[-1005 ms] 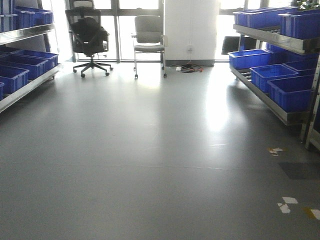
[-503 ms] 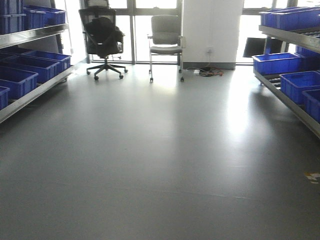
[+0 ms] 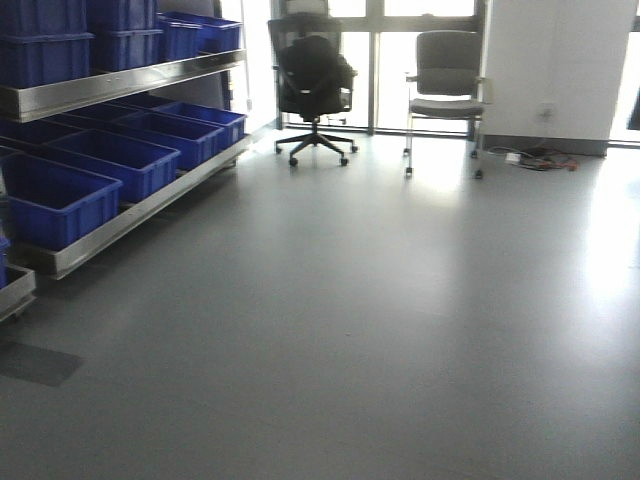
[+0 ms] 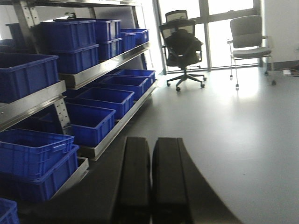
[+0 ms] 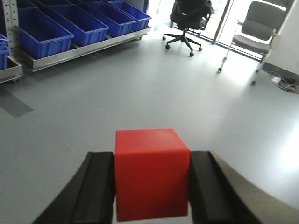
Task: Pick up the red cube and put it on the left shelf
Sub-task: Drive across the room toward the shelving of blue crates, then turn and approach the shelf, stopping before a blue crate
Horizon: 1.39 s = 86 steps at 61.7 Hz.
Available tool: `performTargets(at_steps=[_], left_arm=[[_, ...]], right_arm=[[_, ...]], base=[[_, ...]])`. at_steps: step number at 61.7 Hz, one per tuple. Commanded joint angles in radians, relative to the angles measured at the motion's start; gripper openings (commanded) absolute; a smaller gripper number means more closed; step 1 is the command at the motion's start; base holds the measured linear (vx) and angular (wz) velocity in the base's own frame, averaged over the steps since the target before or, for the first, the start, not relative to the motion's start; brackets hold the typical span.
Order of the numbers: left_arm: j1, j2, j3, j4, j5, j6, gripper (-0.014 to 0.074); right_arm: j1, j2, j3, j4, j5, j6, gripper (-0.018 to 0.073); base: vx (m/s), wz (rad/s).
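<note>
My right gripper is shut on the red cube and holds it above the grey floor. My left gripper is shut and empty, its two black fingers pressed together. The left shelf, a steel rack with several blue crates, stands at the left of the front view. It also fills the left of the left wrist view and shows at the top left of the right wrist view. Neither gripper shows in the front view.
A black office chair and a grey chair stand by the windows at the far end. Cables lie on the floor by a white wall. A dark floor patch lies near the shelf's near end.
The front view has swung to the left: the right-hand rack has left the frame and the left shelf now looms larger and nearer. The chairs have shifted right.
</note>
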Motion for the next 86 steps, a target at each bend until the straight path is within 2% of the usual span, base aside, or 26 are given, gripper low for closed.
performTargets(at_steps=[1,86], left_arm=[[-0.007,0.0,0.022,-0.005,-0.09,0.001,0.0106],[-0.007,0.0,0.022,-0.005,-0.09,0.001,0.0106]], right_arm=[[-0.007,0.004,-0.029,-0.001,-0.085,0.001,0.0067],[-0.007,0.004,-0.029,-0.001,-0.085,0.001,0.0067]], base=[[0.49,0.61],[0.43,0.57]])
